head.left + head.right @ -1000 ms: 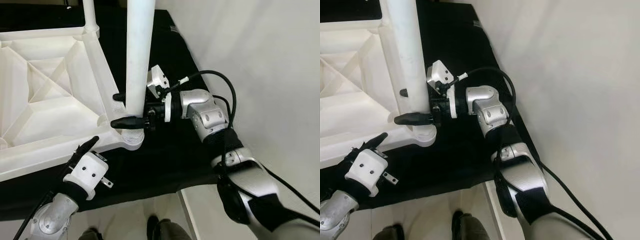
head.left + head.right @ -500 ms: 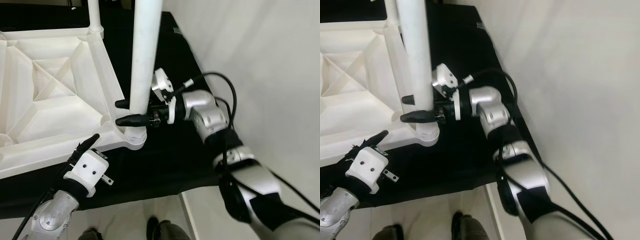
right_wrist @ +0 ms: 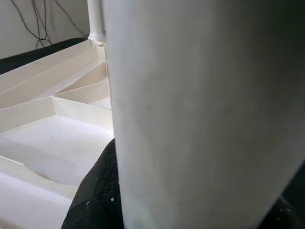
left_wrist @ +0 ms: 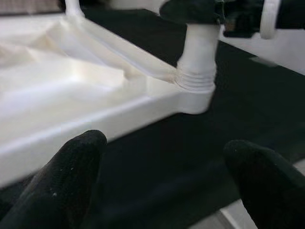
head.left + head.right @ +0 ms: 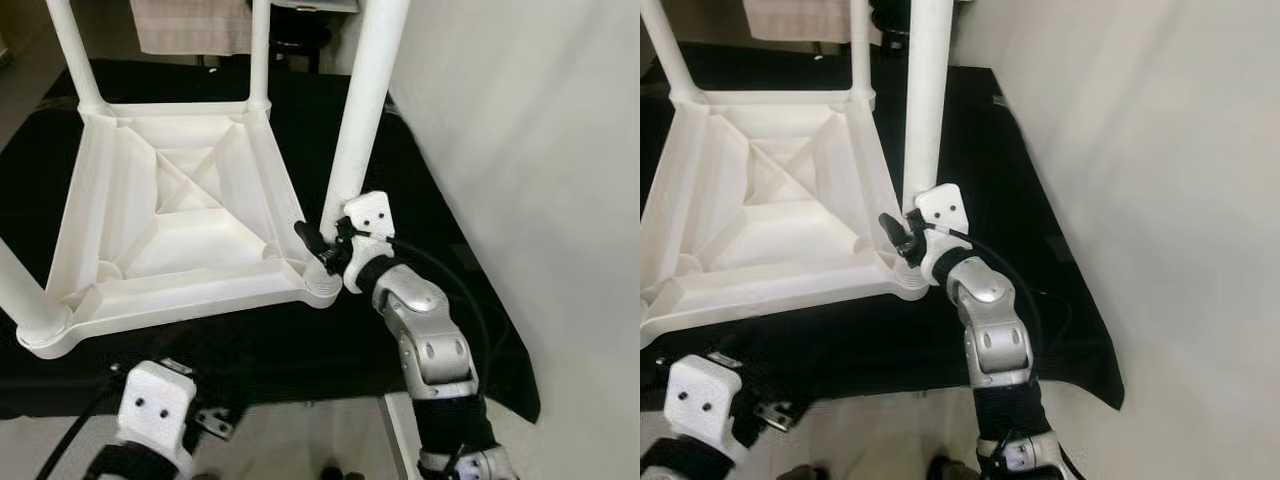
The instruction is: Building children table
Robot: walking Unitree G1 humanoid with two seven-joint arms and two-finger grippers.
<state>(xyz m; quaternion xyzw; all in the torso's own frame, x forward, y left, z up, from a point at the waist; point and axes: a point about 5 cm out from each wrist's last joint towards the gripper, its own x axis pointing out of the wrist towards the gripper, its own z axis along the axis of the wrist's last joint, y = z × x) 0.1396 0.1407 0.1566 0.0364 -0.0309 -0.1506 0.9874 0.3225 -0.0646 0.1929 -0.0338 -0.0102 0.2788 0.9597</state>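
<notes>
A white plastic children's table (image 5: 170, 215) lies upside down on a black cloth (image 5: 440, 250), its legs pointing up. My right gripper (image 5: 322, 240) is shut on the near right leg (image 5: 362, 110), just above its threaded socket (image 4: 196, 78) at the table's corner. In the right wrist view that leg (image 3: 200, 109) sits between the black fingers (image 3: 95, 200). My left gripper (image 4: 167, 181) hangs open, low over the cloth in front of the table's near edge, holding nothing. Its white wrist unit (image 5: 155, 400) is at the bottom left.
Three more legs stand in their corners: far left (image 5: 75, 55), far right (image 5: 260, 55) and near left (image 5: 20, 290). A pale wall (image 5: 540, 150) borders the cloth on the right. A grey fabric (image 5: 190, 25) hangs behind the table. Light floor (image 5: 300, 440) lies below the cloth's near edge.
The camera has pulled back and tilted up, so the whole table is in view. My right gripper stays on the leg. My left gripper stays in about the same place.
</notes>
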